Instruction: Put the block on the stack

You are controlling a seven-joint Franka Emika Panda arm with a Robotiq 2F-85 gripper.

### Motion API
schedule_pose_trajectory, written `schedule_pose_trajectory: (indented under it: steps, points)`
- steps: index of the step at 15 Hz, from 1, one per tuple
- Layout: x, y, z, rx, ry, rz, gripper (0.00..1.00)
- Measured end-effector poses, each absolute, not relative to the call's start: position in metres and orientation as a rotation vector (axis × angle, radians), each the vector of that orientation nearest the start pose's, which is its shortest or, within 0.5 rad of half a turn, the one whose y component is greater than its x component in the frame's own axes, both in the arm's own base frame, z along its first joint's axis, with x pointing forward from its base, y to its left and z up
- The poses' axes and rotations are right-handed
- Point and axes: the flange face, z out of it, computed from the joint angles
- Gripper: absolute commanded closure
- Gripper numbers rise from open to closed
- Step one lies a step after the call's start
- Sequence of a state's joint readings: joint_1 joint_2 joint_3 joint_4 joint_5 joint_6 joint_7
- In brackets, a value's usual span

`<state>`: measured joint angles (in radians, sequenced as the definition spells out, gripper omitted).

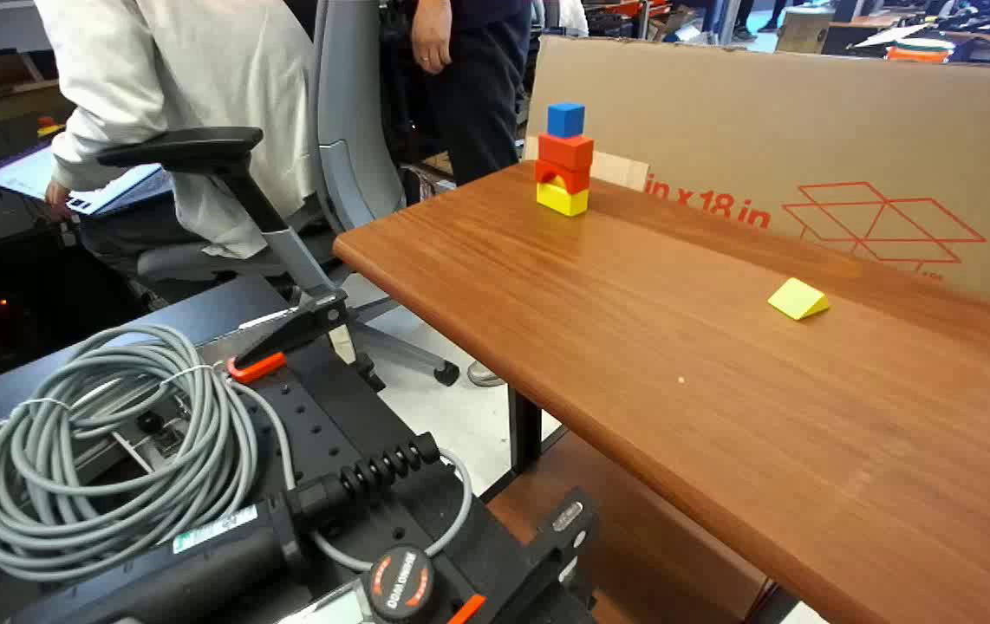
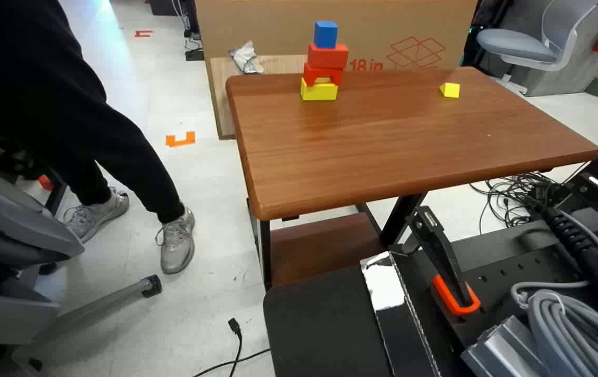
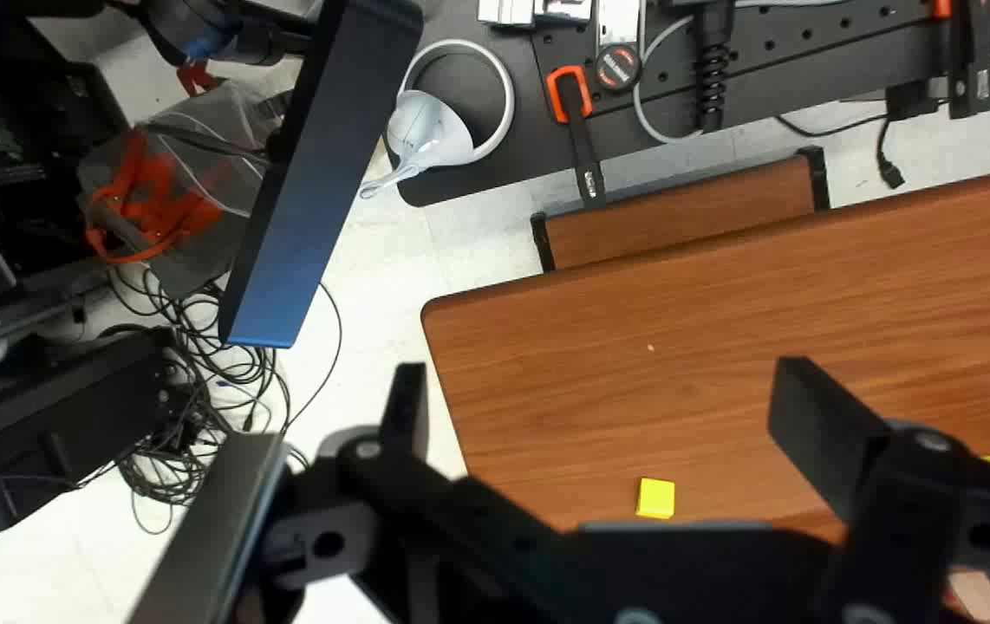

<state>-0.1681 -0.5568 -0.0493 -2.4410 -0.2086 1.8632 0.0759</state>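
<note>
My gripper [image 3: 606, 390] holds nothing, its fingers spread wide apart, while the yellow block [image 1: 797, 298], wedge-shaped, lies on the brown table [image 2: 409, 141]. I judge the block light, stiff and hard to break; my fingers could slip on its slopes, so I would pinch it by its flat ends. Well apart from it, near a table corner, stands the stack [image 1: 564, 154], topped in blue. Behind, a cardboard box [image 1: 790, 130] reads "in x 18 in" in red; I can make out no brand.
</note>
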Motion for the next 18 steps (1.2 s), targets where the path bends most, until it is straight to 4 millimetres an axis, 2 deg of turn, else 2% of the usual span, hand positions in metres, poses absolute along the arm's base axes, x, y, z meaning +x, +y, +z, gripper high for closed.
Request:
schedule_pose_trajectory:
  steps: [11, 14, 18]
  points:
    - [0.369, -0.097, 0.493, -3.294, 0.369, 0.066, 0.0]
    - [0.378, -0.097, 0.474, -3.298, 0.349, 0.094, 0.0]
    - [0.409, -0.101, 0.431, -3.302, 0.305, 0.064, 0.0]
